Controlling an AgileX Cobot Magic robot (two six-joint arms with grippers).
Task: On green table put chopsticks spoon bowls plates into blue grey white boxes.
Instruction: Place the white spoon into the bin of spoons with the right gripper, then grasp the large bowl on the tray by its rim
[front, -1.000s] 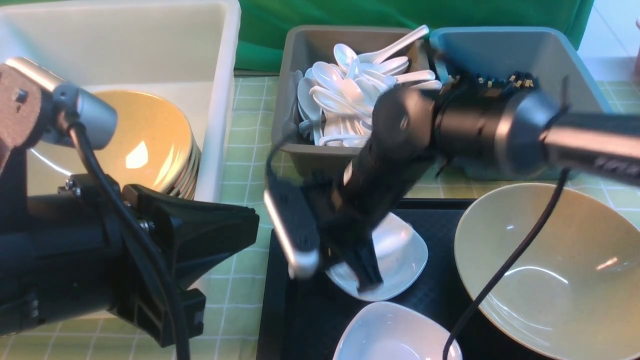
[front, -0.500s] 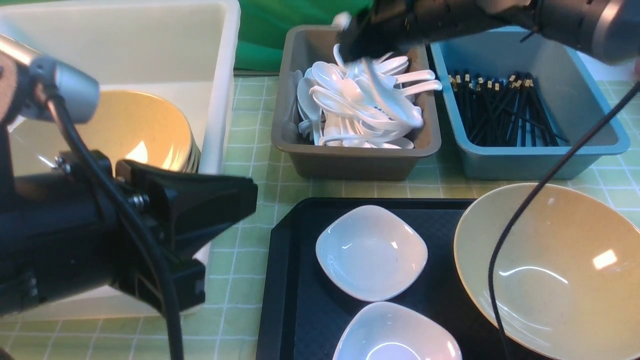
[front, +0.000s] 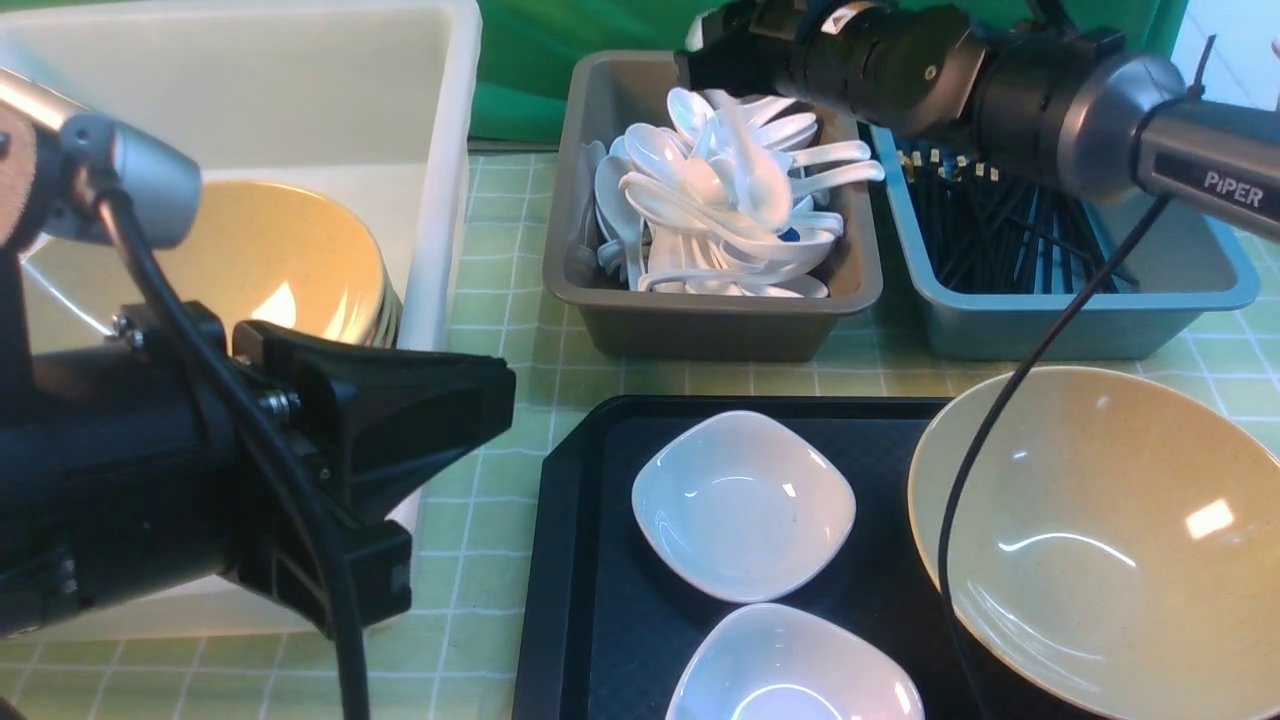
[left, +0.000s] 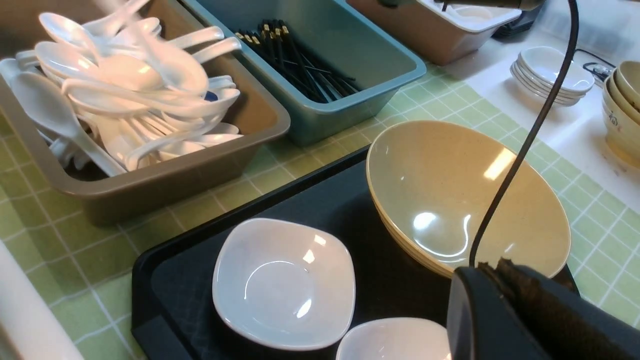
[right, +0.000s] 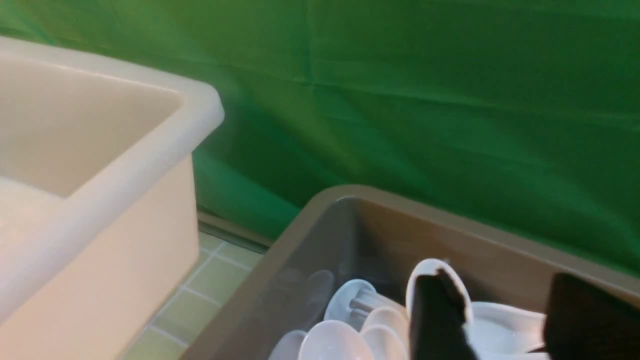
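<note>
Spoons lie heaped in the grey box. One more spoon shows as a white blur on top of the heap, apparently dropping onto it or settling there. The right hand hangs over the far end of the grey box. Its fingers are spread, with the pile visible through the gap and nothing pinched between them. That height and spread fit a release from above: it keeps the fingers clear of the crowded heap and lets the spoon land inside the walls rather than on the table.

Just beside the grey box, on the robot's right, the blue box holds the chopsticks, laid lengthwise so they sit flat. On the robot's left of the grey box stands the white box with a stack of tan bowls nested inside, which saves room for more.

Nearer the robot than the grey box, a black tray carries what seems left to sort. There is a white plate, a second white plate nearer again, and a large tan bowl.

The left hand hovers high, to the left of the grey box and nearer the robot, close against the white box. Its fingers are together. Judging by the layout, the plates and the large bowl suit this arm, since the white box is on its side.
</note>
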